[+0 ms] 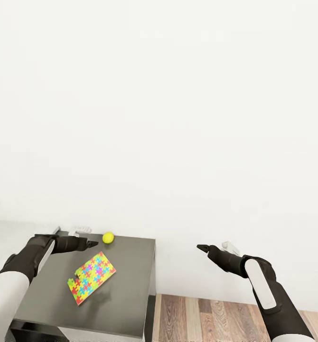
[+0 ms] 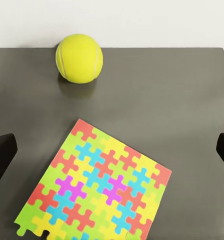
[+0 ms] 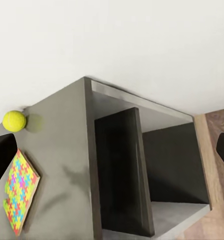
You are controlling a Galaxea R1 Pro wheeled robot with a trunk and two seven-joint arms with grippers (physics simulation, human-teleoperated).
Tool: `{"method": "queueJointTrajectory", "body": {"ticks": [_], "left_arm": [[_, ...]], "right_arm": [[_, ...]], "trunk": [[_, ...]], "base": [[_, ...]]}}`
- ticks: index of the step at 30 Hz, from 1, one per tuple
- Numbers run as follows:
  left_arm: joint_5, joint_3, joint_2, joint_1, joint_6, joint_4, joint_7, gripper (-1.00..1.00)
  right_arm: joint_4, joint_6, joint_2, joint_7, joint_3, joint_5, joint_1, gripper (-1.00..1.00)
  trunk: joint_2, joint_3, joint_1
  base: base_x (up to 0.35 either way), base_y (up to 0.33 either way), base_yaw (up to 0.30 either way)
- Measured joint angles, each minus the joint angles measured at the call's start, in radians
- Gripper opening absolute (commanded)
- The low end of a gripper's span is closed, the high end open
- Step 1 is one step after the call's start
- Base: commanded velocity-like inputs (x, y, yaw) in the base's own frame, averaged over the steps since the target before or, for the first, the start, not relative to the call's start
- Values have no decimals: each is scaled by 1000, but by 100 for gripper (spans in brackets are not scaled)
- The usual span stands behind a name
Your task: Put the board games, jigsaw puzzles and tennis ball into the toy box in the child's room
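"Where is the left black claw point(image 1: 93, 244)?"

"Up over the dark grey table top point(image 1: 130, 266). Its two fingers are wide apart and hold nothing."

"And the toys?"

"The thin square puzzle board with many colours point(image 1: 91, 277) lies flat just below that claw. The small yellow-green tennis ball point(image 1: 108, 237) sits a bit past its tips, near the white wall point(image 1: 178, 118)."

"The right black claw point(image 1: 202, 247)?"

"Off the table's side, above the brown wood floor point(image 1: 225, 320). Its fingers are apart too, empty."

White wall point(image 1: 178, 118) — wood-plank floor point(image 1: 201, 318) (lower right)
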Motion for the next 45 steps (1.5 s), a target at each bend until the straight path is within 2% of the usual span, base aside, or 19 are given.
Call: {"method": "queueJointTrajectory", "body": {"ticks": [45], "left_arm": [[-1,-2,-6,0,-26,0,11,100]], "right_arm": [[6,-2,1,-4,0,0,0,100]], "trunk": [[0,-73,0]], "base": [[0,0,0]]}}
